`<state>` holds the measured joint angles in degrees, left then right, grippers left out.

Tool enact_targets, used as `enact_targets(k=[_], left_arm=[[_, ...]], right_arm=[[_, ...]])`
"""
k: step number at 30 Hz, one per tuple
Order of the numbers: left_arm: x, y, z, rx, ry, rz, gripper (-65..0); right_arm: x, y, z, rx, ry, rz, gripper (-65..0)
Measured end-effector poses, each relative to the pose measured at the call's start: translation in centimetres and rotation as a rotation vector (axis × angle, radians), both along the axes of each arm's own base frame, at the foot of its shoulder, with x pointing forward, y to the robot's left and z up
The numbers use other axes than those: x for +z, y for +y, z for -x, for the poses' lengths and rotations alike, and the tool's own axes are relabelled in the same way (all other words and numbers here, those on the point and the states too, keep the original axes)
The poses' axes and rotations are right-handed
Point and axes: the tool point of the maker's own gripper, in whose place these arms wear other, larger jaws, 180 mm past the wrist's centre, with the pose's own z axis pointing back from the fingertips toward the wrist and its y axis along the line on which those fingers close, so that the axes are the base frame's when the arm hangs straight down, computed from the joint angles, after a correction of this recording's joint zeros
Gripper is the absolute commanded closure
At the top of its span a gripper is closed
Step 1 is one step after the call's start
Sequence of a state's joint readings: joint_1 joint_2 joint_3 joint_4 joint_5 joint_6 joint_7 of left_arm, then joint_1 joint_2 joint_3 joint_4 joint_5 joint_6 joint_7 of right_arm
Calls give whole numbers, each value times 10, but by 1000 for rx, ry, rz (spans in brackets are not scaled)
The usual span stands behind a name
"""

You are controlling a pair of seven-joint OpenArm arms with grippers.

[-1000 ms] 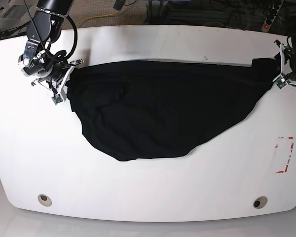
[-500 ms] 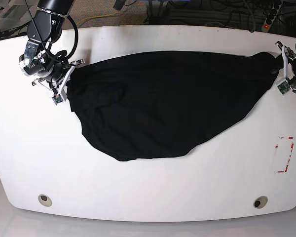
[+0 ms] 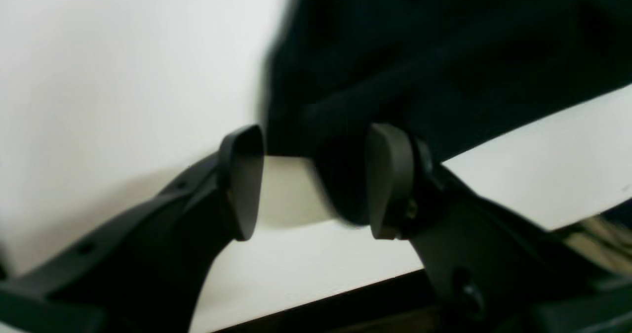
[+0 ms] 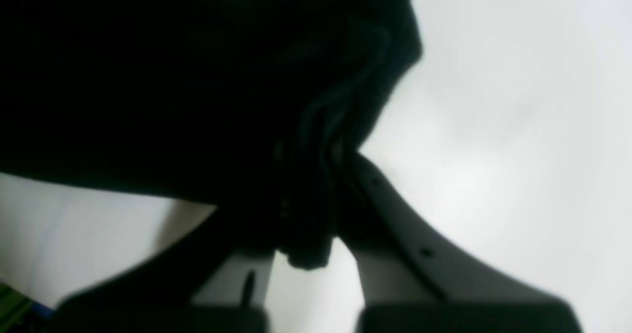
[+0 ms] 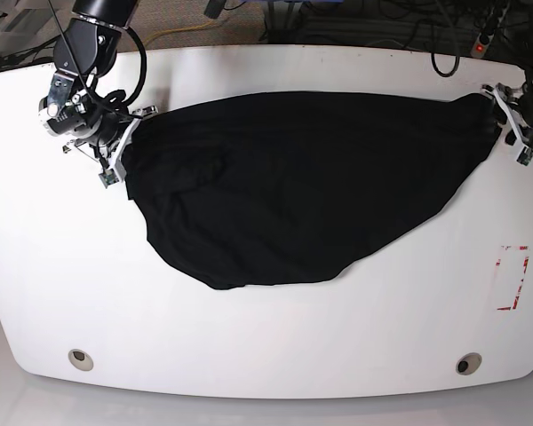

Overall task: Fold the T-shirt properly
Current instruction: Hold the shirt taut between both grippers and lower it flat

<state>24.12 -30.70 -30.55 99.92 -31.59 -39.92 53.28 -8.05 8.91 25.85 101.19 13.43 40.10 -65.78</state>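
The black T-shirt (image 5: 302, 186) is stretched across the white table (image 5: 266, 355) between both grippers, and its lower part sags in a rounded heap toward the front. In the base view my right gripper (image 5: 123, 142) is at the cloth's left end, shut on the T-shirt. The right wrist view shows dark folds (image 4: 148, 76) pinched between that gripper's (image 4: 311, 175) jaws. My left gripper (image 5: 506, 120) is part open at the right corner near the table's far right edge. In the left wrist view cloth shows in part of the gap between its (image 3: 316, 140) fingertips.
A red-outlined rectangle (image 5: 513, 277) is marked on the table at the right. Two round holes (image 5: 81, 359) (image 5: 468, 363) sit near the front edge. Cables and a power strip (image 5: 485, 35) lie behind the far edge.
My left gripper has turned at the right corner. My right gripper has shifted slightly.
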Motion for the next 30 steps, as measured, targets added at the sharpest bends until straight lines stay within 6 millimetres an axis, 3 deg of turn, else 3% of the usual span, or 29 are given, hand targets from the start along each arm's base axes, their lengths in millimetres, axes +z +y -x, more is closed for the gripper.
enact_targets(k=[5, 11, 13, 16, 19, 24, 30], left_arm=[[-16, -12, 6, 42, 10, 72, -311], [-38, -8, 18, 98, 63, 116, -297], [-41, -9, 20, 102, 72, 123, -235], [-39, -14, 9, 107, 44, 139, -38], [-36, -14, -1, 108, 22, 118, 0], [-20, -12, -12, 78, -20, 40, -1], [31, -27, -33, 20, -186, -16, -1]], right_arm=[[1, -1, 0, 0, -1, 2, 0], [1, 0, -1, 0, -3, -2, 0], [1, 0, -1, 0, -3, -2, 0], [1, 0, -1, 0, -3, -2, 0], [1, 0, -1, 0, -4, -3, 0], [2, 0, -3, 1, -8, -3, 0], [26, -2, -20, 11, -84, 32, 0]])
